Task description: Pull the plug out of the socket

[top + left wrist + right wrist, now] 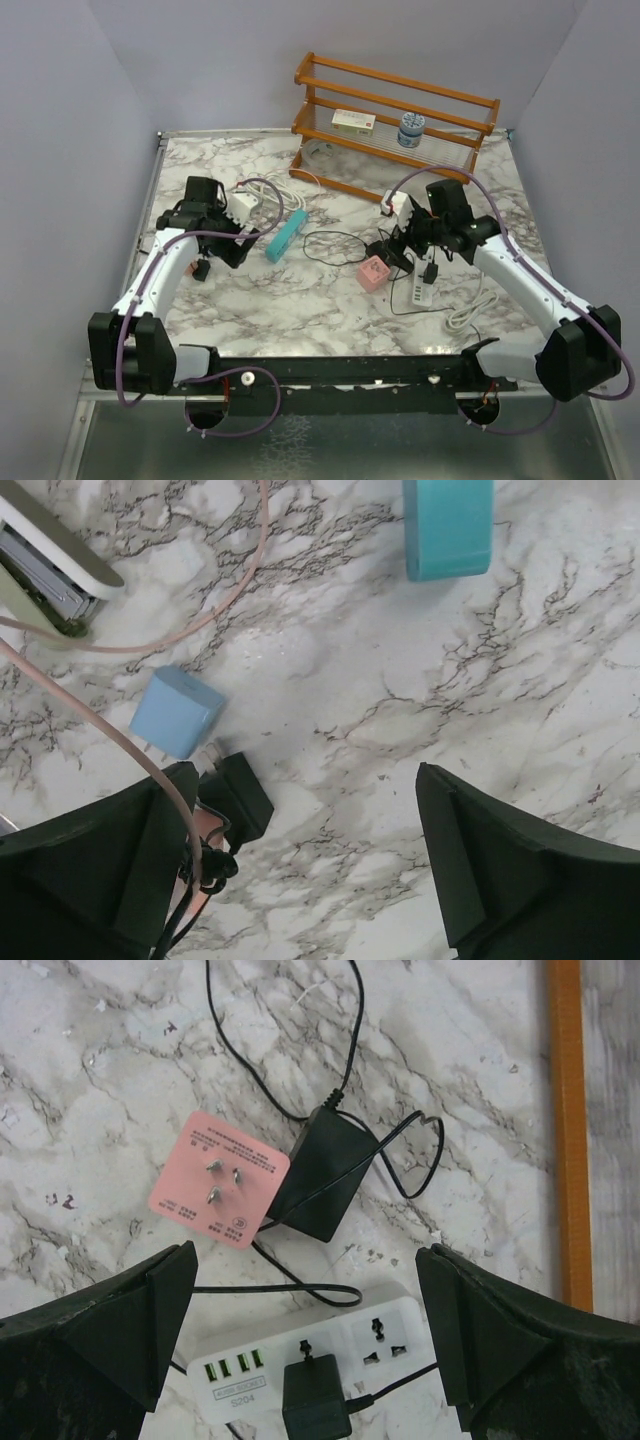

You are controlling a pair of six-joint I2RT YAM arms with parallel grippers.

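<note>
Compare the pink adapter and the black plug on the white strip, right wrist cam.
The pink adapter lies loose on the marble with its prongs up. The black plug sits on the white strip with its prongs hidden. The black plug trails a thin cable from its side, while the pink adapter is a chunky cube. Both are boxy.

I read "S204" on the white power strip (pixel 310 1345), by its green ports. Pink adapter (pixel 218 1192) has fine print, too small.
</note>
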